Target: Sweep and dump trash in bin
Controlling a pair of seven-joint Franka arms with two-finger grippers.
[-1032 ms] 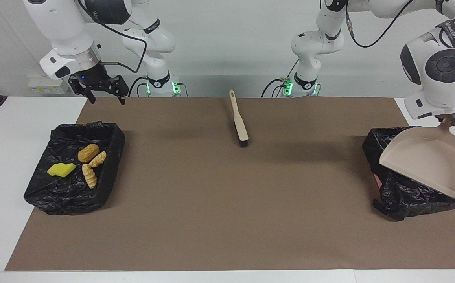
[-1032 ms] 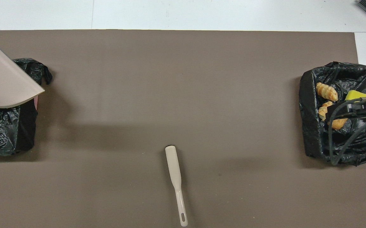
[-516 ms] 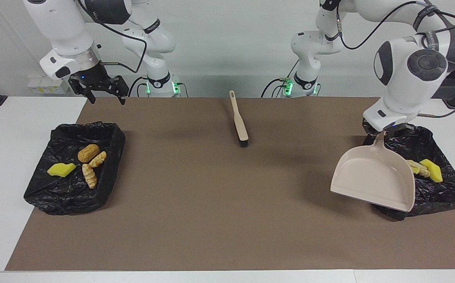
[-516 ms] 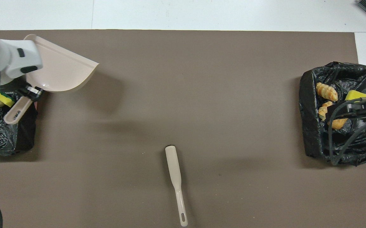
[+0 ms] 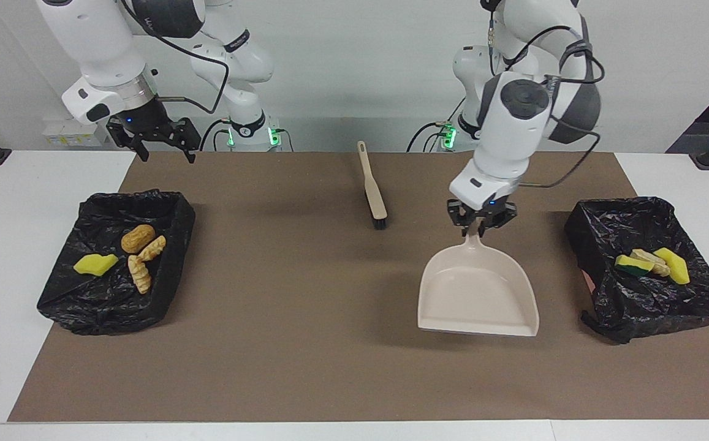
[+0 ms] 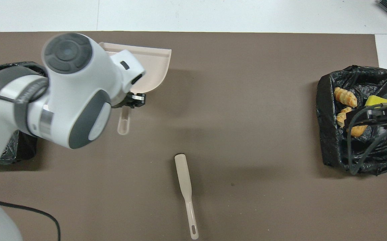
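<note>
Facing view: dustpan (image 5: 478,294) over bare mat (image 5: 305,343).

arms: white shells, dark grey joint caps
cables: black, looping outside
bases: green lights
tools: black

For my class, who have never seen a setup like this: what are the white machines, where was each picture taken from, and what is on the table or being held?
They are two white robot arms, each ending in a two-fingered claw. One picture looks across the table at them; the other looks down from above their end. On the brown mat lie a beige brush with black bristles and two black bag-lined bins, each holding yellow sponge pieces and golden bread-like scraps. The left claw grips the handle of an empty beige plastic dustpan. The right claw waits open in the air, by the bin at its end.
</note>
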